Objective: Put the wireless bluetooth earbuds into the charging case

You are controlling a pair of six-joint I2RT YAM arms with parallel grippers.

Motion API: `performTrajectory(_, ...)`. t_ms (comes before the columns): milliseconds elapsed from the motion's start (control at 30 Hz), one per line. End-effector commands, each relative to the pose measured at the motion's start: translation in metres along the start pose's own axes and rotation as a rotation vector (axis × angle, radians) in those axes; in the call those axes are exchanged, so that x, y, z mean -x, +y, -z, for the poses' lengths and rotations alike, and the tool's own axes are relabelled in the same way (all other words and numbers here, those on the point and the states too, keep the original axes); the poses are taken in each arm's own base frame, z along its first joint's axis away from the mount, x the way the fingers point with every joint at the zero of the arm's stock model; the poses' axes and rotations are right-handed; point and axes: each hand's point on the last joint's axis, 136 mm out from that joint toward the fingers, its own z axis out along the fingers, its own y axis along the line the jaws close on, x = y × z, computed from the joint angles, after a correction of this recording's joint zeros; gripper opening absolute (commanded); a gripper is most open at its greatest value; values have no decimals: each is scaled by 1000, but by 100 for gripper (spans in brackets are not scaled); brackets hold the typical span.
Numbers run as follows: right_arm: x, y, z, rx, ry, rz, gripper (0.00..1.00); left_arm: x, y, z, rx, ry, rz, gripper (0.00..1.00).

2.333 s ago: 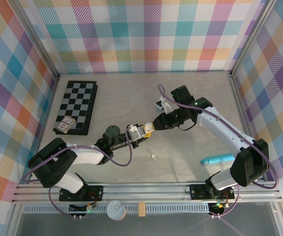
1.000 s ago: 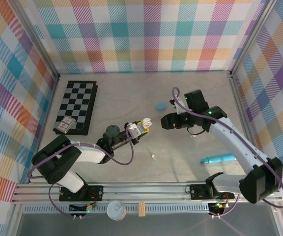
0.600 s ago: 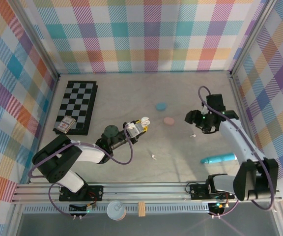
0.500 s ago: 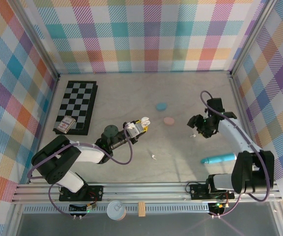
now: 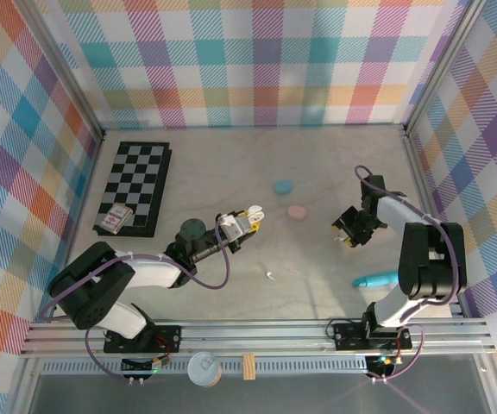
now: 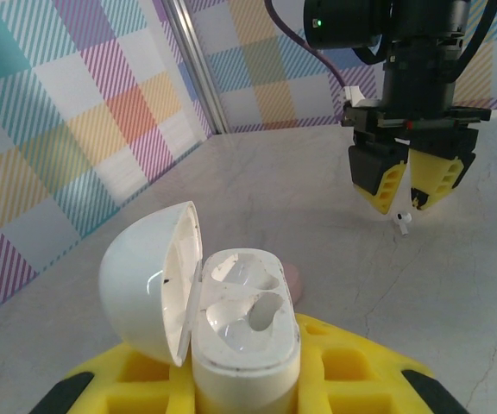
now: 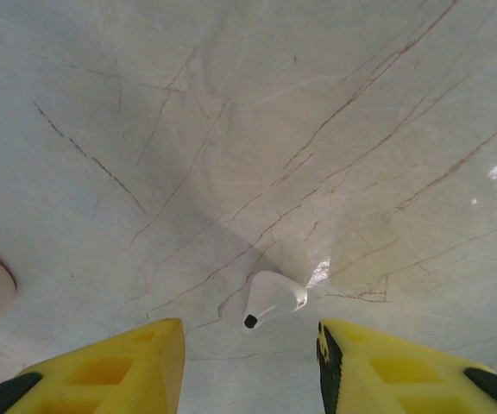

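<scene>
My left gripper [image 5: 240,227] is shut on a white charging case [image 6: 247,332]. The case stands upright with its lid [image 6: 149,280] swung open to the left and both sockets bare. A tiny white earbud [image 7: 271,298] lies on the table to the right. My right gripper [image 7: 248,358] hovers open just above it, one yellow finger [image 7: 132,362] on each side and not touching. The left wrist view shows that gripper [image 6: 406,185] pointing down over the earbud [image 6: 401,222]. A second white earbud [image 5: 270,276] lies nearer the front.
A pink pebble case [image 5: 297,211] and a light blue one [image 5: 282,185] lie shut mid-table. A turquoise tube [image 5: 376,281] lies at the right, partly behind my right arm. A chessboard [image 5: 141,172] with a small box [image 5: 115,219] is at the left.
My right gripper left the white case, swung right and came down open over the white earbud. The pink and blue cases came into sight. My left gripper kept holding the open case.
</scene>
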Motion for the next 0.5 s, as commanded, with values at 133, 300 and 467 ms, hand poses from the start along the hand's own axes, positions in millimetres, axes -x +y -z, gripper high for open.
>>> performTrajectory(133, 7, 3, -4, -3, 25, -56, 41, 11, 1, 2, -10, -33, 0, 3)
performTrajectory(300, 8, -1, -8, -29, 37, -69, 40, 12, 1, 2, -10, -33, -2, 2)
performTrajectory(467, 6, -3, -14, -35, 62, -84, 36, 12, 2, 2, -8, -32, -4, 2)
